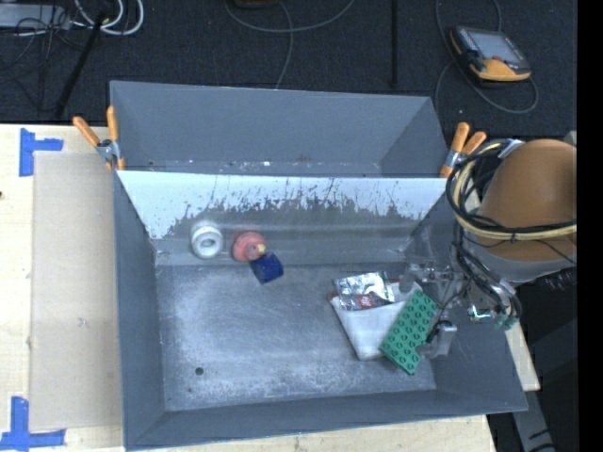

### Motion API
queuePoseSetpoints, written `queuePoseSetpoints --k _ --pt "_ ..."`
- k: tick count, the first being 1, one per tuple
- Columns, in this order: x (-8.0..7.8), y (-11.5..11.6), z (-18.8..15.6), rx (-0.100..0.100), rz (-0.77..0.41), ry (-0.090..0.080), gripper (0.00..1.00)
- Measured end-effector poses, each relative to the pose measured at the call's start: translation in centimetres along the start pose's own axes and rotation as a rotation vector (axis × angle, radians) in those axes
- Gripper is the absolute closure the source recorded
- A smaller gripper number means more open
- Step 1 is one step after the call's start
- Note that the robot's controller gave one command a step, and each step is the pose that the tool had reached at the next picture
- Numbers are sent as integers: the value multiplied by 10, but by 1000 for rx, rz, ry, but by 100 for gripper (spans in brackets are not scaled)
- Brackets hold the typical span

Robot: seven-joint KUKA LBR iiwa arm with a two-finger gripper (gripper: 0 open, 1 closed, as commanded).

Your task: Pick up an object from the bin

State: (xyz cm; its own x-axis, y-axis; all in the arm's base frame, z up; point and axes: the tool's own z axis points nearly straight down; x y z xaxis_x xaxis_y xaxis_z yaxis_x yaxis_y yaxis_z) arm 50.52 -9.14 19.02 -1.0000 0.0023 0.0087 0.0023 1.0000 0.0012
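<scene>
The hand [441,335] sits low in the grey metal bin [273,347], right beside a flat green plastic plate with bumps [408,332]. I cannot tell if it is wide or narrow. Nothing looks lifted yet, so the pick is left to do.

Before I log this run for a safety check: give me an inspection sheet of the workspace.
Surface: grey bin, bottom scuffed whitish.
Job's things: green studded plate overlapping a white wedge; foil wrapper just behind.
Clutter: white roll, pink ball, blue block along the far wall.
Hand: at the plate's right edge.
Cables: black, looped at the arm's wrist; more on the floor behind.
Surroundings: dark floor, orange-grey device.
</scene>
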Motion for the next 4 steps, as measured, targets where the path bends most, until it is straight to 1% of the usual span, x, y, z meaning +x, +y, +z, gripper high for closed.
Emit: queuePoseSetpoints --k 1,2,3,4 --pt "-26 -30 121 -2 1 3 0" --pt "-27 -31 117 1 -5 0 100" --pt "-23 -27 13 2 -2 -15 100" --pt "-40 -24 -55 3 6 -16 100"
